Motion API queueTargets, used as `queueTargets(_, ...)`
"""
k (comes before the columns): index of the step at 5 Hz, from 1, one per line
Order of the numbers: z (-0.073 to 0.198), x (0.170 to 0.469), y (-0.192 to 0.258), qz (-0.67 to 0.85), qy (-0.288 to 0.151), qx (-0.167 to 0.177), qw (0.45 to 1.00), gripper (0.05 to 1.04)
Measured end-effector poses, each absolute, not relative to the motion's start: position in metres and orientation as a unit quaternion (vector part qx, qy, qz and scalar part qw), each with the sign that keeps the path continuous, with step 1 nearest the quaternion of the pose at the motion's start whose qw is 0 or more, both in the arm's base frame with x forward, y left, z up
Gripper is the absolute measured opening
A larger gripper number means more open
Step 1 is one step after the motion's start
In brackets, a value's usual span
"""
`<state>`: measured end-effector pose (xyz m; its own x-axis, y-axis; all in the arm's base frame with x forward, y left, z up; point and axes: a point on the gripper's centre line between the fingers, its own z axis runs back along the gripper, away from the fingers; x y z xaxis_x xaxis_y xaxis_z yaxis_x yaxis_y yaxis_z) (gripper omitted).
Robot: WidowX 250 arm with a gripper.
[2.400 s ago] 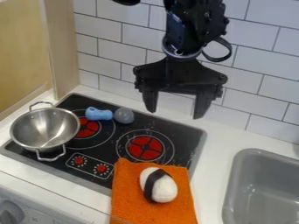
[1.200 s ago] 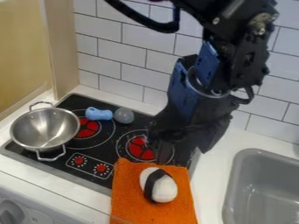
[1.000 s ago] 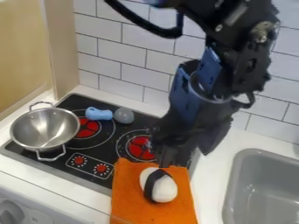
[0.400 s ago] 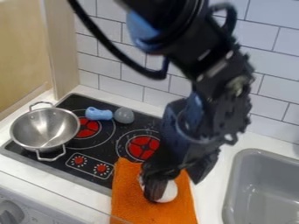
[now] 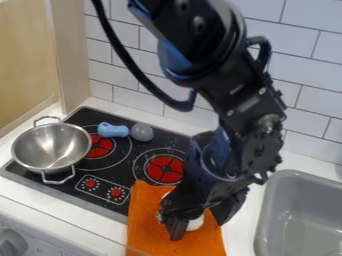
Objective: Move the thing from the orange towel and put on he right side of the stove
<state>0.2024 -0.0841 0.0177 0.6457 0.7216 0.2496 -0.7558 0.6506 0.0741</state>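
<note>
White rounded thing (image 5: 196,223): lies on the orange towel (image 5: 145,220), low in the frame and just right of centre, mostly hidden from me under the gripper (image 5: 198,231).
Gripper: its fingers are apart, reaching down either side of the white rounded thing, one toward the bottom of the frame and one to the right. I see no sign that they are clamped on it.
Arm: slants in from the top edge, across the middle of the frame.
Towel step: I take the grasp as the step in hand, with the lift and placing not yet done. I want the white rounded thing centred between the fingers, low enough to take its widest part, then an even close.
Round surface: it could roll or squeeze out if I pinch too high or off to one side, so I'd test with a small lift.
Orange cloth: I must not nip it; a fold caught in the grasp would come along. I'd rise straight up first.
Stove (image 5: 138,151): I read the goal as its right side, near the right-hand burner (image 5: 164,169) in mid-frame. It looks a short carry up the frame, so I'd lower gently and let go only once it settles.
Steel pot (image 5: 50,147): sits at left, well apart from my route.
</note>
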Motion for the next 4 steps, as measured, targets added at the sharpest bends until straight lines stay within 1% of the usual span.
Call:
queueTargets(1,0.0120,0.2053,-0.0844,0.401,-0.093,0.091,0.907,0.943)
queueTargets(2,0.0112,0.2053,-0.0844,0.398,-0.092,0.093,0.908,0.661)
queueTargets(3,0.0105,0.2053,-0.0848,0.392,-0.091,0.092,0.911,0.523)
queueTargets(4,0.0117,0.2058,-0.0855,0.388,-0.092,0.089,0.913,0.494)
